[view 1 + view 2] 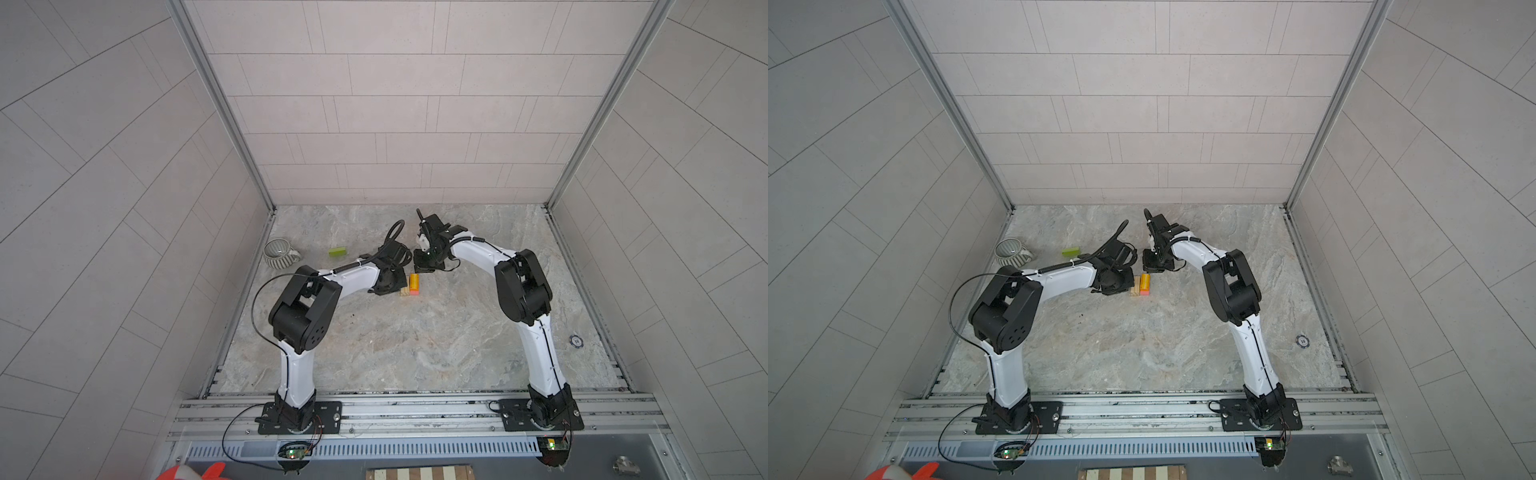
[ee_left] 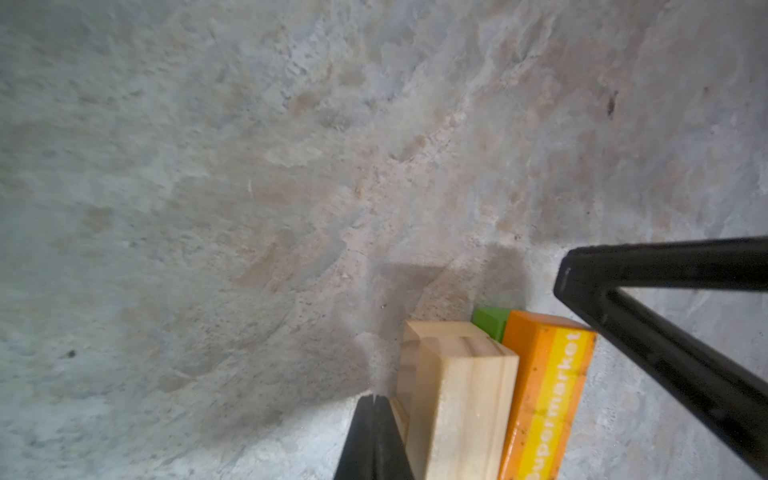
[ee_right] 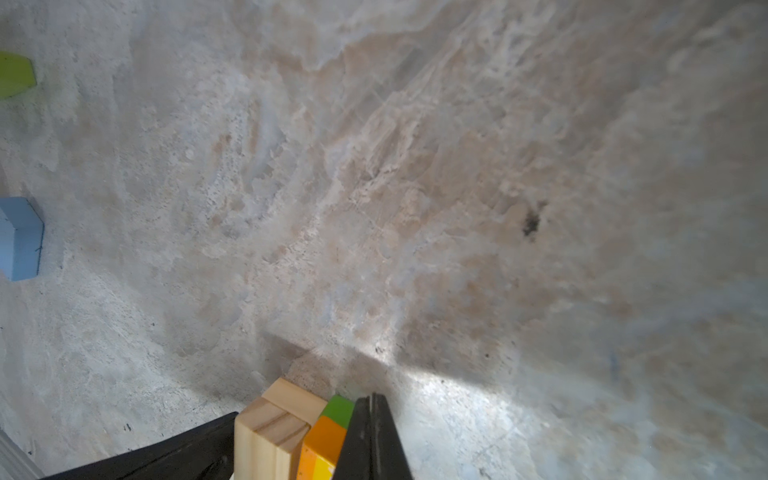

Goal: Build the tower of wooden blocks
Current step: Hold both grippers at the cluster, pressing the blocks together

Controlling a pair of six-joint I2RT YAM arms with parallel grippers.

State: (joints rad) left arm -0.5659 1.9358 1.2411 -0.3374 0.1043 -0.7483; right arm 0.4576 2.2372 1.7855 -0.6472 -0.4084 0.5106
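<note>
A small cluster of blocks (image 1: 409,286) stands mid-table in both top views: a tan block (image 2: 457,395), an orange block with a yellow "Supermarket" stripe (image 2: 544,395) and a green block (image 2: 490,320) behind them. My left gripper (image 2: 374,401) is shut and empty, its tips right beside the tan block. On the opposite side my right gripper (image 3: 372,399) is shut and empty against the orange block (image 3: 324,440) and the green block (image 3: 338,409). A pink end shows low on the cluster (image 1: 1144,292).
A loose green block (image 1: 337,251) lies to the cluster's left, towards the grey ribbed mug (image 1: 279,253) at the left wall. A blue block (image 3: 18,237) lies at the edge of the right wrist view. A poker chip (image 1: 575,340) rests near the right wall.
</note>
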